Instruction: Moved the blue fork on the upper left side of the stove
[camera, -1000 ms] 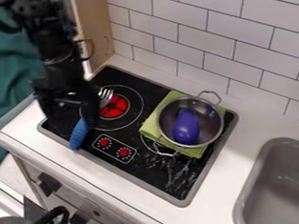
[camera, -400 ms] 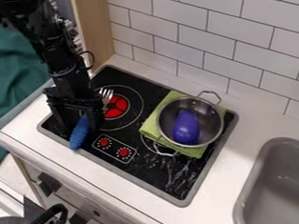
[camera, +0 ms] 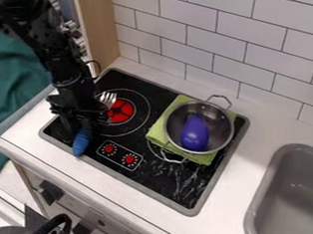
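At left on the stove (camera: 170, 180), I have the gripper (camera: 81, 129) clamped on the fork (camera: 108, 99) by its handle (camera: 80, 144), likely the surest hold for moving it.

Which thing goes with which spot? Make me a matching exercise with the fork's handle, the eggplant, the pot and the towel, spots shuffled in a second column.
Things:
1. fork's handle
2. eggplant
3. pot
4. towel

Spots:
A. on the towel
B. at the stove's front edge, left of the two red knobs
C. directly on the stove, under the pot
D. inside the pot

Right pairs: 1-B, 2-D, 3-A, 4-C
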`<act>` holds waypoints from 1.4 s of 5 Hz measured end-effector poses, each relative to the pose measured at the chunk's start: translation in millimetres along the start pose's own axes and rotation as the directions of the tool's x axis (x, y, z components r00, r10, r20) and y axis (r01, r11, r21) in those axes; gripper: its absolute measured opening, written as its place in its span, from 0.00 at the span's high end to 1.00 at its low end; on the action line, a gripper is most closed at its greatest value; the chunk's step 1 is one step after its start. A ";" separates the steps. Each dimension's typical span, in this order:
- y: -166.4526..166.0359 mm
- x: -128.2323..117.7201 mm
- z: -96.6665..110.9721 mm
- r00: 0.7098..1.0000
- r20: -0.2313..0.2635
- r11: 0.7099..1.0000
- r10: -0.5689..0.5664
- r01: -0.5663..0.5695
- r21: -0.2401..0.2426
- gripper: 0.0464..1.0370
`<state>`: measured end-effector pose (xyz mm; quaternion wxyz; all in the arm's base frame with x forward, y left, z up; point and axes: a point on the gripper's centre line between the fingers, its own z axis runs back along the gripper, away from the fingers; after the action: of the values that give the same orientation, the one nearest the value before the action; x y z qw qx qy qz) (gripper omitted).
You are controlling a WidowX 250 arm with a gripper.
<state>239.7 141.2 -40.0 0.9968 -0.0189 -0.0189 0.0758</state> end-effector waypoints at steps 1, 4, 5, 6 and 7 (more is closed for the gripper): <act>-7.6 0.7 1.2 0.997 -0.023 0.997 -0.080 0.080 0.015 0.67; -25.7 44.3 53.0 0.997 0.061 0.997 -0.055 0.052 0.050 0.67; -22.0 63.6 37.3 0.998 0.055 0.999 -0.031 0.031 0.011 0.67; -12.7 81.4 21.1 0.997 0.044 0.997 -0.069 0.070 -0.022 0.67; -1.4 85.1 10.7 0.987 0.087 0.990 -0.135 0.138 -0.035 0.67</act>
<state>323.6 153.1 -26.3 0.9973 -0.0348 -0.0637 0.0077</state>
